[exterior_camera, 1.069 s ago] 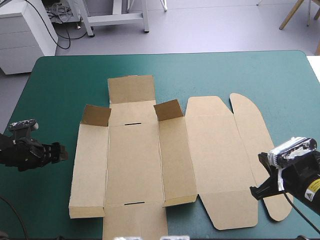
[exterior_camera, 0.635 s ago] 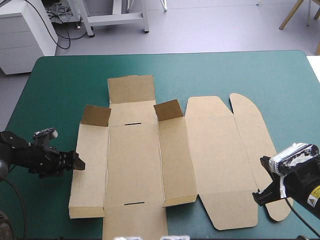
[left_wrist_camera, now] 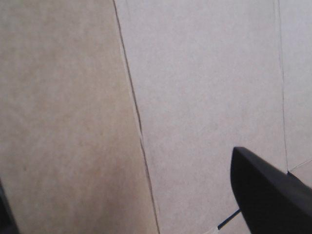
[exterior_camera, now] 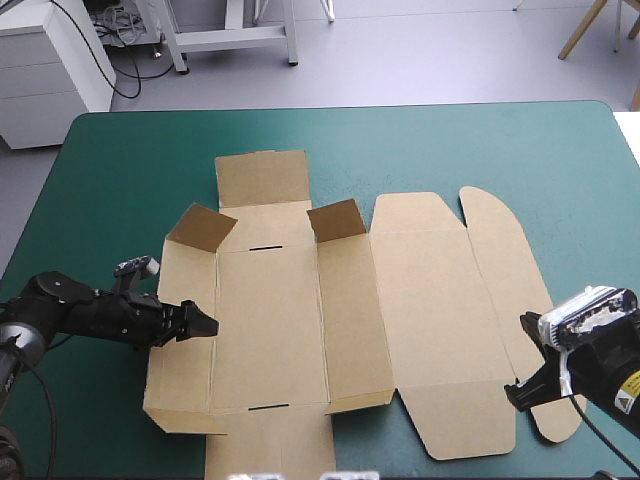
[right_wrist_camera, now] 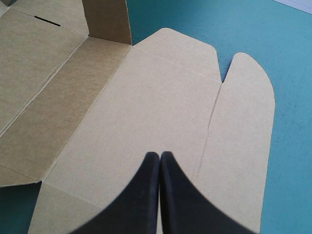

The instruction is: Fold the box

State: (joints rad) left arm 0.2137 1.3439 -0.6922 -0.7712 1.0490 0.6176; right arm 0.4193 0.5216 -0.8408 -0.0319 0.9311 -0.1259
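The brown box (exterior_camera: 430,300) lies opened out across the middle of the teal-green tabletop (exterior_camera: 120,170), with two small flaps (exterior_camera: 335,220) tilted up toward its far side; the left gripper (exterior_camera: 203,325) reaches in from the tabletop's left edge over the box's left wall panel (exterior_camera: 185,385), jaws apart; the right gripper (exterior_camera: 515,392) hangs near the near right corner, at the lid's near edge, jaws together in a point.
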